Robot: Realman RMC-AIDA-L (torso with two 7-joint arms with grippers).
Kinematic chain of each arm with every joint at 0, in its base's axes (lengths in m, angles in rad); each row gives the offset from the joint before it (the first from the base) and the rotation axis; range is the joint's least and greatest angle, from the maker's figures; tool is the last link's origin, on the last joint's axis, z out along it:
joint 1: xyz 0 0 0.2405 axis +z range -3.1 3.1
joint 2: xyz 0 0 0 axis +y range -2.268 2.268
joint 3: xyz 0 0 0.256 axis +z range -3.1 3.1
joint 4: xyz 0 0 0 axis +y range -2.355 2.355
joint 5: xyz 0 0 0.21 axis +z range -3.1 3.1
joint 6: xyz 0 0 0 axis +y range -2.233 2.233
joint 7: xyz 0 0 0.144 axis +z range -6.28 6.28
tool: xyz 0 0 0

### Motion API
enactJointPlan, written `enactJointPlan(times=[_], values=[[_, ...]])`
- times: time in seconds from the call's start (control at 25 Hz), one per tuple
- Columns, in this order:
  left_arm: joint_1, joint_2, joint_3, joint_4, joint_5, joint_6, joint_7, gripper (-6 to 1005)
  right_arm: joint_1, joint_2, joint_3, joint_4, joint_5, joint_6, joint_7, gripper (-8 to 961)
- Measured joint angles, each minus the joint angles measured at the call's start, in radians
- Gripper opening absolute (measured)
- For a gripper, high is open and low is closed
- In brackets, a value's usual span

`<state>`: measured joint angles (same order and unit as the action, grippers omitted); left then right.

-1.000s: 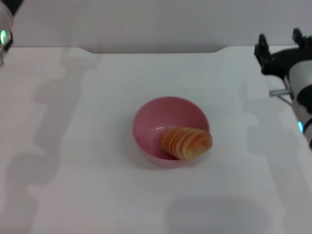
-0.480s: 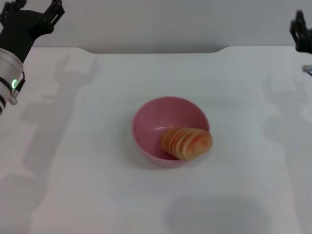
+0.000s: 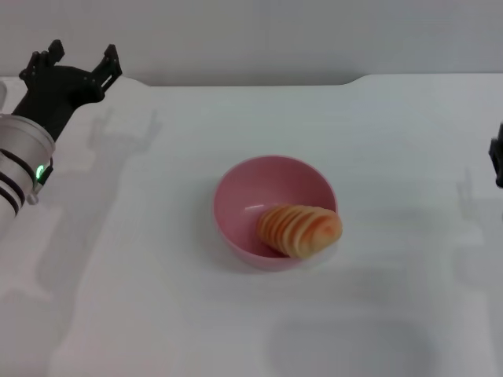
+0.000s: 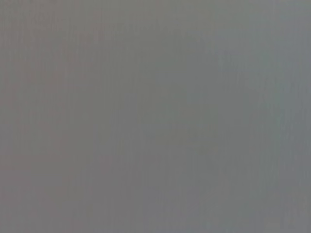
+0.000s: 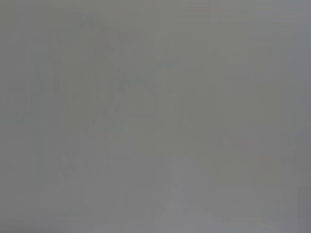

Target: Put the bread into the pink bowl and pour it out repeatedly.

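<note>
The pink bowl (image 3: pixel 271 206) stands upright in the middle of the white table. The bread (image 3: pixel 301 230), orange and cream striped, lies in it and leans over the near right rim. My left gripper (image 3: pixel 76 61) is open and empty at the far left, well away from the bowl. Only a dark sliver of my right gripper (image 3: pixel 498 161) shows at the right edge. Both wrist views show only plain grey.
The white table (image 3: pixel 157 298) spreads around the bowl, with its far edge along the wall and a shallow notch at the back. Arm shadows fall on the left and right sides.
My left arm has come into view at the far left and moved a little toward the table. My right gripper has dropped down the right edge, almost out of view. Bowl and bread have not moved.
</note>
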<state>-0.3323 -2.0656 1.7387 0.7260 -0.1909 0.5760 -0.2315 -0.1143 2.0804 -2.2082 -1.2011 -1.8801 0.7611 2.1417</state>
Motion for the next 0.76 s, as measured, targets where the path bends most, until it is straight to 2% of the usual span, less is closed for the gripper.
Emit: enactJointPlan(times=[0.12, 0.16, 0.76], values=[[0.003, 0.0, 0.006, -0.007, 0.0, 0.005, 0.002, 864, -0.003, -0.001, -0.073, 0.044, -0.021, 0.127, 0.037, 680], [0.017, -0.001, 0.026, -0.021, -0.002, 0.051, 0.017, 864, -0.006, -0.002, -0.084, 0.047, -0.02, 0.142, 0.038, 680], [0.027, -0.005, 0.031, -0.023, -0.012, 0.067, 0.027, 864, -0.007, -0.005, -0.094, 0.044, -0.014, 0.136, 0.046, 680]])
